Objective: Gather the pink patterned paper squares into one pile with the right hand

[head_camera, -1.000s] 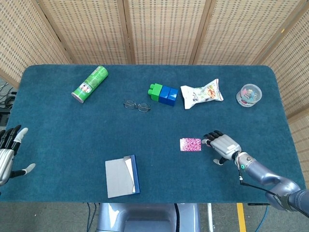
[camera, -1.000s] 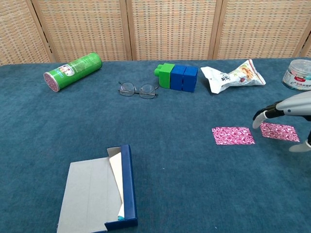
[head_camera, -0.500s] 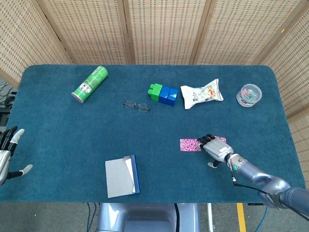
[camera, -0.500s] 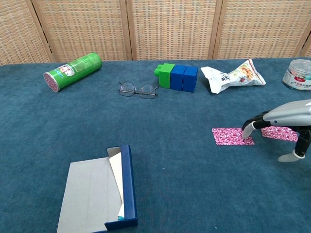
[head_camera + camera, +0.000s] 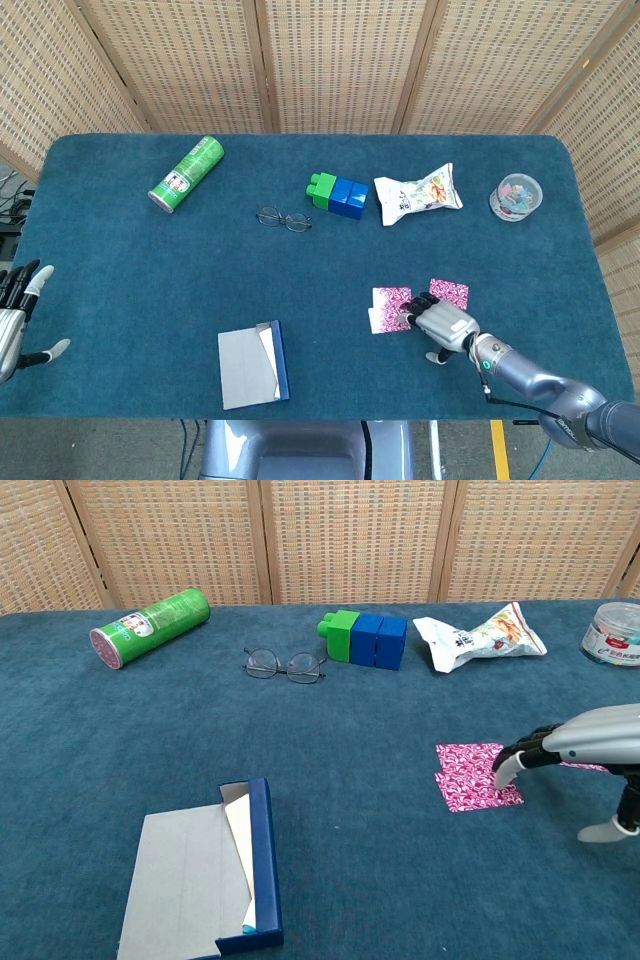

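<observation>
Three pink patterned paper squares lie on the blue table right of centre. Two overlap: one (image 5: pixel 392 297) (image 5: pixel 466 753) lies farther back, and another (image 5: pixel 379 321) (image 5: pixel 470 794) is shifted toward the front edge. The third square (image 5: pixel 449 292) lies apart to their right, just behind my right hand (image 5: pixel 440 322) (image 5: pixel 560 748). That hand reaches in from the right, palm down, its fingertips (image 5: pixel 503 772) pressing on the right edge of the overlapping pair. It holds nothing. My left hand (image 5: pixel 15 318) hovers open at the table's left edge, far from the paper.
A grey-and-blue folder (image 5: pixel 252 363) (image 5: pixel 205 875) lies at the front left. At the back are a green can (image 5: pixel 187 173), glasses (image 5: pixel 283 218), green and blue blocks (image 5: pixel 337 192), a snack bag (image 5: pixel 417 194) and a clear tub (image 5: pixel 516 196).
My right hand slid left and toward the front edge onto the left pink paper. One sheet there has shifted forward, so two overlapping squares show. The right-hand square is uncovered.
</observation>
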